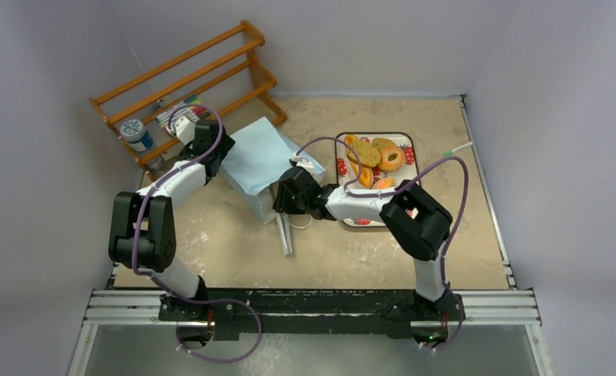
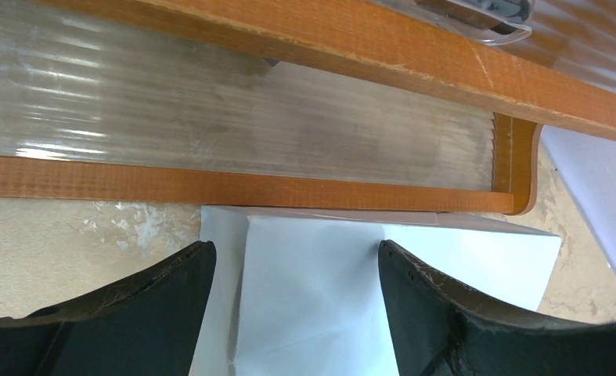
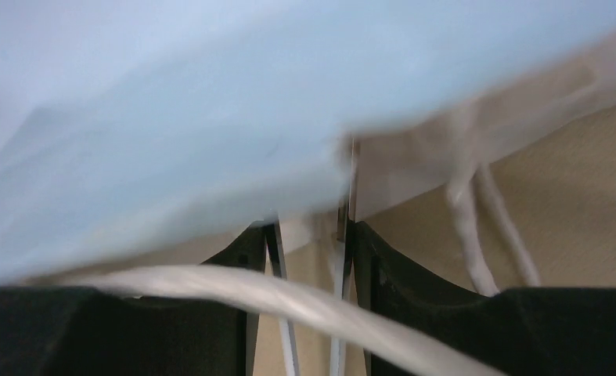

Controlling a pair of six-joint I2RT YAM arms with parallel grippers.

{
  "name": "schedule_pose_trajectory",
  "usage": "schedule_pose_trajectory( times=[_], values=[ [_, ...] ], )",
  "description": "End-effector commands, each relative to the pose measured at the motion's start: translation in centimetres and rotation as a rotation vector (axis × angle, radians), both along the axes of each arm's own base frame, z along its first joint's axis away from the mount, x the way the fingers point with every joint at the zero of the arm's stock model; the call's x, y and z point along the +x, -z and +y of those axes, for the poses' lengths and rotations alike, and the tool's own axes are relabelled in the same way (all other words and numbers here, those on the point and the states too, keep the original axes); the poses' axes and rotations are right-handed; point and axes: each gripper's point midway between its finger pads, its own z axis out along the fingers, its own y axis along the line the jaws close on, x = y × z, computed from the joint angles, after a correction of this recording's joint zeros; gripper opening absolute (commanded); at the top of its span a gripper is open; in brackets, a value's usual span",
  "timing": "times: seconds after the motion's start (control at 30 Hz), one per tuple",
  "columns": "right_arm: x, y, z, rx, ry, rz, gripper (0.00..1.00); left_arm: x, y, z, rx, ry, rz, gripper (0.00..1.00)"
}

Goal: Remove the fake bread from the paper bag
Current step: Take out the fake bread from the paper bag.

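The light blue paper bag (image 1: 256,159) lies on its side in the middle of the table, its mouth toward the near right. My left gripper (image 1: 218,155) is open at the bag's far left end; in the left wrist view its jaws (image 2: 297,247) stand wide over the pale paper (image 2: 312,301). My right gripper (image 1: 283,200) is at the bag's mouth. Its jaws (image 3: 311,231) are partly open, with the two arms of metal tongs (image 3: 171,117) between them and a white string handle (image 3: 289,301) crossing in front. The fake bread (image 1: 376,159), several golden-orange pieces, lies on a tray.
The white strawberry-print tray (image 1: 411,157) sits right of the bag, partly under my right arm. A wooden rack (image 1: 187,86) stands at the back left, close behind the bag, with a blue-and-white can (image 1: 136,133) on it. The rack's slats (image 2: 250,188) cross the upper half of the left wrist view.
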Motion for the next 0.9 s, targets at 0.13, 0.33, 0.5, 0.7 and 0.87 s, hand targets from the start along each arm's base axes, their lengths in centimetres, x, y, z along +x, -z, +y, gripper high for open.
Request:
schedule_pose_trajectory(
  times=[0.13,0.33,0.5,0.7,0.87],
  values=[
    [5.8,-5.1,1.8,0.177,0.035,-0.076,0.47,1.6,-1.2,0.0,0.009,0.016,-0.033,0.75],
    [7.4,-4.6,2.6,0.194,0.009,-0.058,0.49,2.0,-0.4,-0.3,-0.025,0.004,-0.034,0.75],
    [8.7,-4.1,3.1,0.23,-0.009,-0.03,0.51,2.1,-0.1,-0.4,-0.037,-0.001,-0.038,0.75],
    [10.2,-4.1,3.1,0.268,-0.015,0.003,0.52,2.2,-0.1,-0.4,-0.038,-0.001,-0.037,0.74],
    [11.5,-4.8,4.0,0.28,-0.034,0.007,0.52,2.0,0.0,-0.4,-0.032,-0.001,-0.029,0.74]
  ],
)
